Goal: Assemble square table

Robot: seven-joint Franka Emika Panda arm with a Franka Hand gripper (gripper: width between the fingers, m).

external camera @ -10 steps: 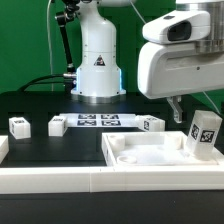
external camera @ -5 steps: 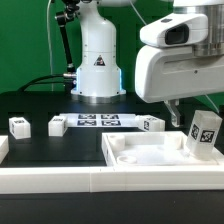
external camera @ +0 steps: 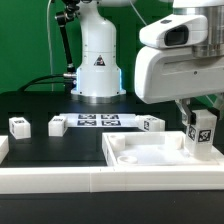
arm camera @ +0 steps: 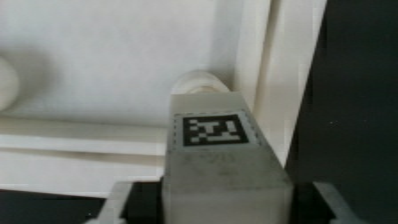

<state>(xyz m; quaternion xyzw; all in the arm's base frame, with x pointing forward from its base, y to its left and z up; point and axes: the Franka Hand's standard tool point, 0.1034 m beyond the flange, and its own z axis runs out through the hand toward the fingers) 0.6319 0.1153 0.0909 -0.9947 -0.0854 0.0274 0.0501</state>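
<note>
The white square tabletop [external camera: 150,157] lies at the front on the exterior view's right, recessed side up; it also shows in the wrist view [arm camera: 107,90]. My gripper [external camera: 195,113] is shut on a white tagged leg block [external camera: 203,133], holding it nearly upright over the tabletop's right corner. In the wrist view the leg [arm camera: 215,140] runs out from between the jaws [arm camera: 215,208], its tip next to the slab's raised rim and a round corner hole. Three more leg blocks lie on the black table: two at the left [external camera: 19,125] [external camera: 57,126] and one [external camera: 151,124] behind the tabletop.
The marker board [external camera: 97,121] lies flat in front of the robot base [external camera: 98,60]. A long white rail [external camera: 60,182] runs along the front edge, with a white piece [external camera: 3,148] at the far left. A green wall stands behind.
The gripper has closed on the leg, and the leg now stands more upright over the tabletop corner.
</note>
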